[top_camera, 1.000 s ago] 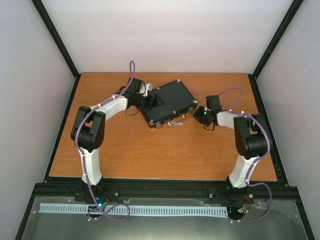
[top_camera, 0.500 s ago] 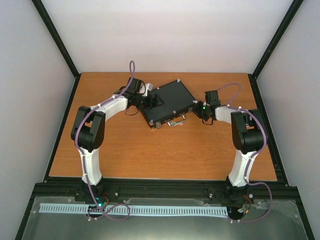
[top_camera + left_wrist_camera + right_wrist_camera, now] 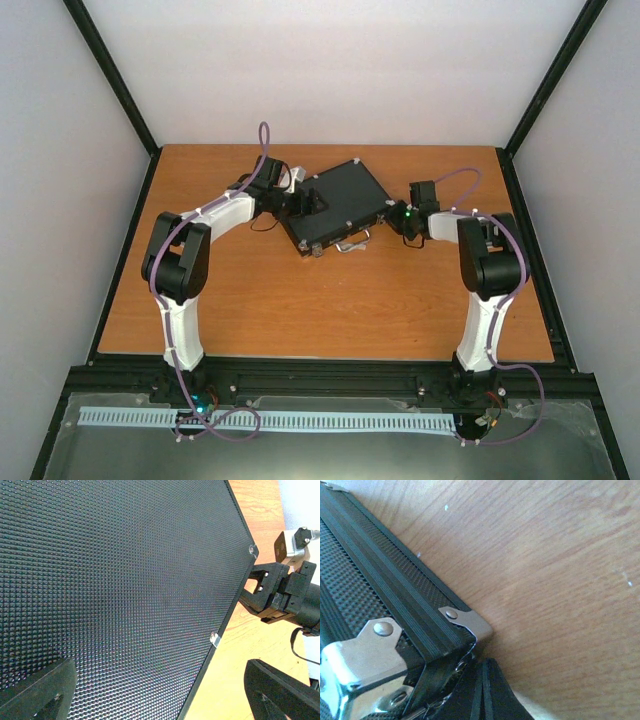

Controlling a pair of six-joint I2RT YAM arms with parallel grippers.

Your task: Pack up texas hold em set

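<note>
case closed, latching step in hand

the black case (image 3: 335, 205) lies shut and skewed near the far edge of the surface (image 3: 300, 320), about midway along it. my left gripper (image 3: 310, 201) spreads wide over the lid, holding nothing. my right gripper (image 3: 482, 682) is pinched shut and empty, tips at the case's corner beside a silver latch (image 3: 362, 655). i judge only fastening remains: next i must press that latch home while the left steadies the lid.
</note>
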